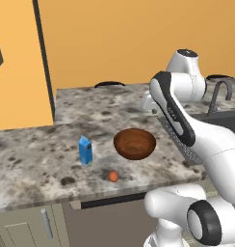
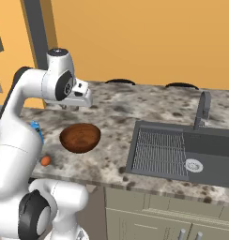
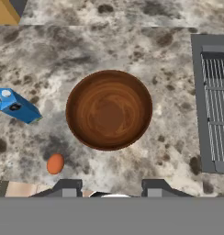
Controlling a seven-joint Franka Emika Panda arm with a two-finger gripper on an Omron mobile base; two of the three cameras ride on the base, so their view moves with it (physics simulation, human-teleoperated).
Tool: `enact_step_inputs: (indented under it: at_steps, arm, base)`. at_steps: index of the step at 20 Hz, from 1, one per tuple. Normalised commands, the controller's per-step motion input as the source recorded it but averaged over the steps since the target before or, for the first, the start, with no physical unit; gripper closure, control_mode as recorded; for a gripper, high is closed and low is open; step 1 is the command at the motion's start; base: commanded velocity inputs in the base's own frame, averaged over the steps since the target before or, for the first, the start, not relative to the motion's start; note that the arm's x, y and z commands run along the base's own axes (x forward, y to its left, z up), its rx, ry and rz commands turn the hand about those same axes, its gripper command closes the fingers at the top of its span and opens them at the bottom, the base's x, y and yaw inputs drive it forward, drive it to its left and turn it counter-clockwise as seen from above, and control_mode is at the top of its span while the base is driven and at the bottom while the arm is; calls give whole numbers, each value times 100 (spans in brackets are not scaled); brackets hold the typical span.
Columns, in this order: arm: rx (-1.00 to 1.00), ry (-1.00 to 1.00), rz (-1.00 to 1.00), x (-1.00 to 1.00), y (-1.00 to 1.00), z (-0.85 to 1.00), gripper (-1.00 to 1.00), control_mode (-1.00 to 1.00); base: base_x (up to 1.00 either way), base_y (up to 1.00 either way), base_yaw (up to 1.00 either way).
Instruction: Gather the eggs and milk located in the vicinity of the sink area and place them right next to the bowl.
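Note:
The reddish-brown wooden bowl (image 1: 134,144) (image 2: 80,137) (image 3: 109,109) stands on the speckled counter, left of the sink (image 2: 205,154). Left of the bowl the blue milk (image 1: 85,150) (image 3: 17,106) carton stands upright; in the right base view the arm half hides the milk (image 2: 36,127). An orange-brown egg (image 1: 113,176) (image 2: 45,161) (image 3: 55,164) lies near the counter's front edge. My gripper (image 1: 154,111) (image 2: 69,107) (image 3: 111,190) hangs above the bowl's near side, open and empty.
A ribbed drain rack (image 2: 158,150) (image 3: 217,105) fills the sink's left half, and a dark gooseneck tap (image 2: 203,110) (image 1: 220,94) rises behind it. An orange tall cabinet (image 1: 18,62) bounds the counter on the left. Cabinet doors with handles sit below the counter edge.

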Motion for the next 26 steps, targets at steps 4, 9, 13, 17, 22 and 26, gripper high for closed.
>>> enact_step_inputs:
  at_steps: [4, 9, 13, 17, 22, 26]
  arm:
    - [0, 0, -1, -4, 6, -1, -100, -100]
    - [0, 5, 0, -27, 43, -31, -100, -100]
    - [0, 8, 0, 2, 78, -44, -100, -100]
    - [0, 4, 3, 0, 86, -31, -100, -100]
    - [0, 6, 8, 1, 82, -15, -100, -100]
    - [0, 7, 7, 0, 79, 0, -100, -100]
  base:
    - [0, 0, 0]
    - [0, 0, 0]
    - [0, 0, 0]
    - [0, 0, 0]
    - [0, 0, 0]
    - [0, 0, 0]
